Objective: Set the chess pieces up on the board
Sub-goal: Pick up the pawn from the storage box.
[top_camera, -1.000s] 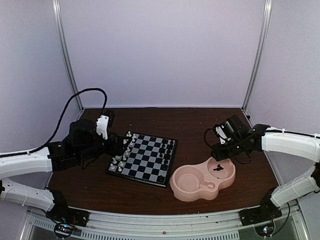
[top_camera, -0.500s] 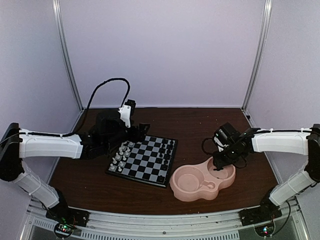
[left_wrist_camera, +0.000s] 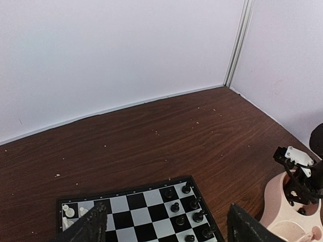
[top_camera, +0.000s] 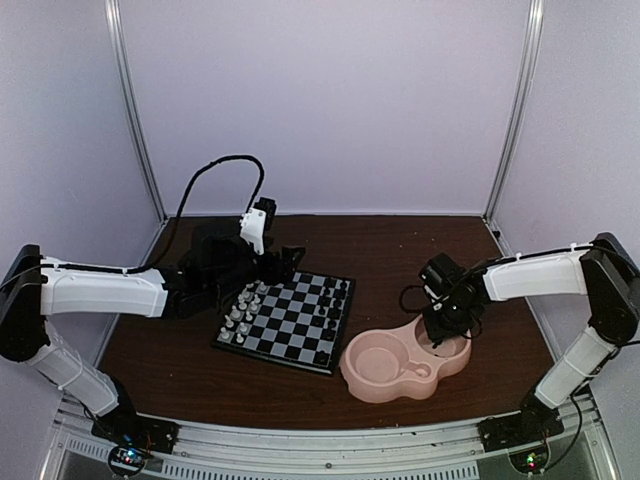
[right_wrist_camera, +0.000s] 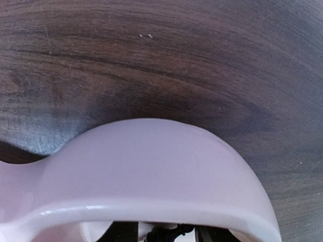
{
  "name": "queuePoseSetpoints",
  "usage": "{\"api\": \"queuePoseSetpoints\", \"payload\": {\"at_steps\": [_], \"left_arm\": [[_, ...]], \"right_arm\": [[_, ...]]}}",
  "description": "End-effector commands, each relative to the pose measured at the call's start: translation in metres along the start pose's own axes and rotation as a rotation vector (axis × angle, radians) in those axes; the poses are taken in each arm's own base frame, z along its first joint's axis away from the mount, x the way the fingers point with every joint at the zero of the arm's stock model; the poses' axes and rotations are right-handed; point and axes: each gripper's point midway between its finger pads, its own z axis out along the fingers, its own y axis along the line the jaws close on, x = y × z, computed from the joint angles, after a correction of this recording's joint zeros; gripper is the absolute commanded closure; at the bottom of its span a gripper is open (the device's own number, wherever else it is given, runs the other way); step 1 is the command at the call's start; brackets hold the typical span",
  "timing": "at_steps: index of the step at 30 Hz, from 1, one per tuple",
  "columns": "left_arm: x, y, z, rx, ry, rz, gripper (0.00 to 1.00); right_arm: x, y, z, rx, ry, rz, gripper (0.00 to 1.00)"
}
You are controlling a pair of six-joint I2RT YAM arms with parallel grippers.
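The board (top_camera: pixel 270 357) lies left of centre on the brown table. White chess pieces (top_camera: pixel 240 310) stand along its left side and black ones (top_camera: pixel 330 300) along its right. My left gripper (top_camera: pixel 285 262) hovers over the board's far left corner, open and empty. In the left wrist view its fingers (left_wrist_camera: pixel 93 224) frame the board (left_wrist_camera: pixel 131 206) and black pieces (left_wrist_camera: pixel 194 217). My right gripper (top_camera: pixel 440 335) is down inside the right bowl of the pink dish (top_camera: pixel 370 385). In the right wrist view a black piece (right_wrist_camera: pixel 174 232) lies between the jaws, which barely show below the dish rim (right_wrist_camera: pixel 151 166).
The pink double-bowl dish (left_wrist_camera: pixel 280 212) sits just right of the board. A black cable (top_camera: pixel 215 170) loops above the left arm. Walls and metal posts (top_camera: pixel 135 110) close in the back and both sides.
The left arm swung from the board's left side to its far left corner, gripper staying wide. The right gripper dropped into the dish's right bowl and its jaws narrowed.
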Motion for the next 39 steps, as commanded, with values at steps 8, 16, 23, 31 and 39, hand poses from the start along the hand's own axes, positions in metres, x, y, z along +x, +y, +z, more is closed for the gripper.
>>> {"api": "queuePoseSetpoints", "payload": {"at_steps": [8,16,23,31,39], "left_arm": [[-0.022,-0.003,-0.010,0.028,-0.083,0.011,0.18],[-0.025,-0.004,-0.017,0.038,-0.096,0.010,0.18],[-0.025,-0.010,-0.016,0.075,-0.092,-0.009,0.18],[-0.021,-0.022,-0.016,0.144,-0.059,-0.055,0.18],[-0.005,-0.028,-0.021,0.181,0.037,-0.085,0.20]], "right_arm": [[-0.008,0.005,0.004,-0.024,0.001,0.030,0.81],[-0.017,0.002,-0.025,-0.052,-0.092,0.025,0.82],[-0.016,-0.002,-0.050,-0.083,-0.152,0.029,0.81],[-0.023,0.006,-0.083,-0.165,-0.247,0.035,0.82],[-0.032,0.061,-0.114,-0.299,-0.332,0.004,0.82]]}}
